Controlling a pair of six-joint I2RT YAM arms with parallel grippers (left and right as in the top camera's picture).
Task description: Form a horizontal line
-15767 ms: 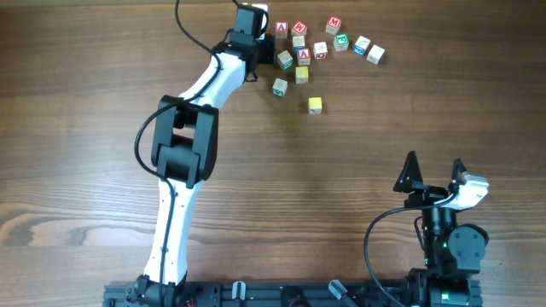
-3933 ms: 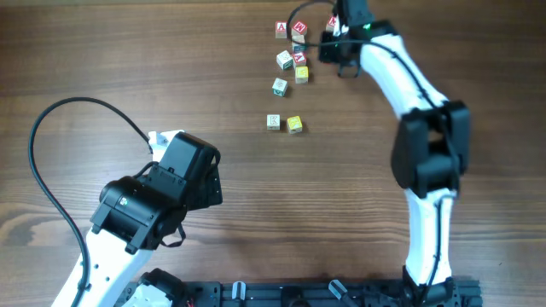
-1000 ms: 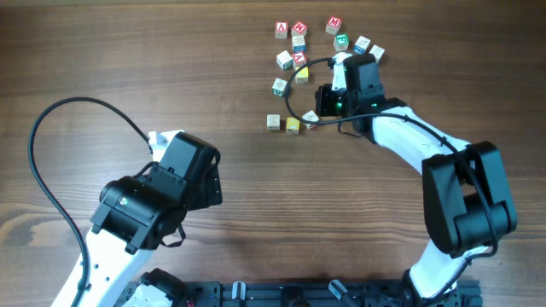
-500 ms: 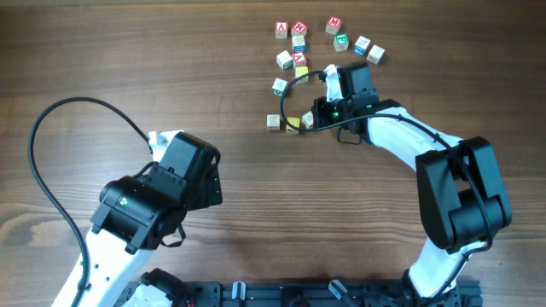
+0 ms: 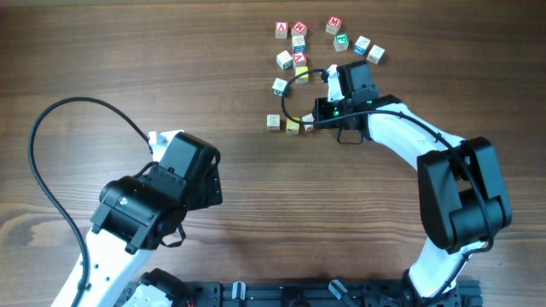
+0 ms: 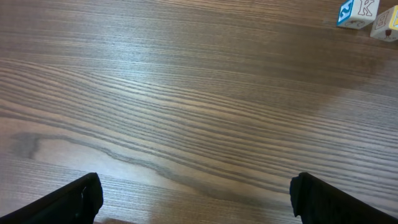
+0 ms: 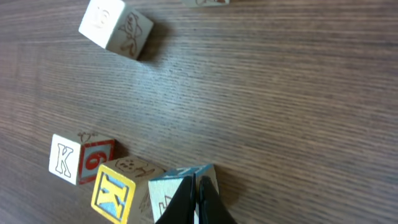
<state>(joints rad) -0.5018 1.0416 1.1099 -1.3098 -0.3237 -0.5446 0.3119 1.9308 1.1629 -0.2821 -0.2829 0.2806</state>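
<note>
The horizontal line [image 5: 291,125] is a short row of three small cubes at mid table. The pale cube [image 5: 273,123] is on the left and the yellow one [image 5: 293,126] is in the middle. The third cube [image 5: 308,127] is partly under my right gripper [image 5: 317,119]. In the right wrist view the row reads as a white K cube with a red 9 side [image 7: 78,160], the yellow cube [image 7: 115,193] and a blue-edged cube [image 7: 171,190]. My right gripper [image 7: 197,200] is shut, its tips pressed against the blue-edged cube. My left gripper [image 6: 202,198] stands open over bare wood, far from the row.
Several loose letter cubes [image 5: 299,60] lie scattered behind the row, reaching right to a blue-marked one [image 5: 375,55]. One plain cube [image 7: 116,28] shows at the right wrist view's top left. Two cubes [image 6: 356,10] sit at the top right of the left wrist view. A black cable [image 5: 51,145] loops at the left.
My right gripper, now shut, has slid left and toward the front, bringing the third cube in beside the yellow one. The left arm has risen and drawn back from the cubes.
</note>
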